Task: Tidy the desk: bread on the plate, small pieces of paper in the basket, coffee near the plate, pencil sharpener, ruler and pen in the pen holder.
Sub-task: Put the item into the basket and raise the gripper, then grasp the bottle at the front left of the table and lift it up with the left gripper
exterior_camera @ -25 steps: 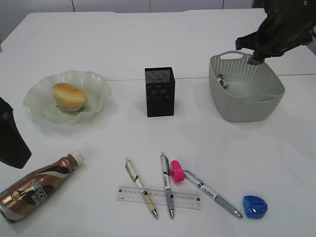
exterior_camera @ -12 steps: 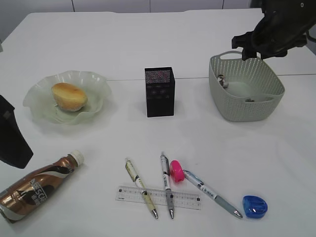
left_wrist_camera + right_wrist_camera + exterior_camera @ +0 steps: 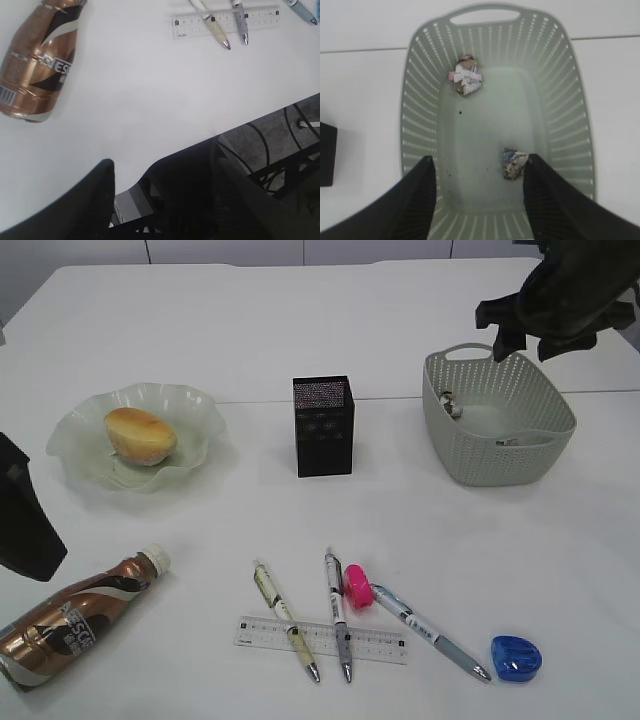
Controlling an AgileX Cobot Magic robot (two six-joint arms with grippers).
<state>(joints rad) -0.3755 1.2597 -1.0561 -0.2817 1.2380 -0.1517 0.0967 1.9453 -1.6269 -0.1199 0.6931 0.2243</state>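
Exterior view: one bread (image 3: 140,434) on one plate (image 3: 196,406), one coffee (image 3: 75,618) lying flat, three pens (image 3: 337,612), one ruler (image 3: 380,644), two sharpeners (image 3: 516,657); two paper balls (image 3: 515,163) in basket (image 3: 422,120); right gripper (image 3: 479,195) and left gripper (image 3: 162,192) jaws spread, empty

A lab-like test desk (image 3: 300,320): bare white, with robot arms.
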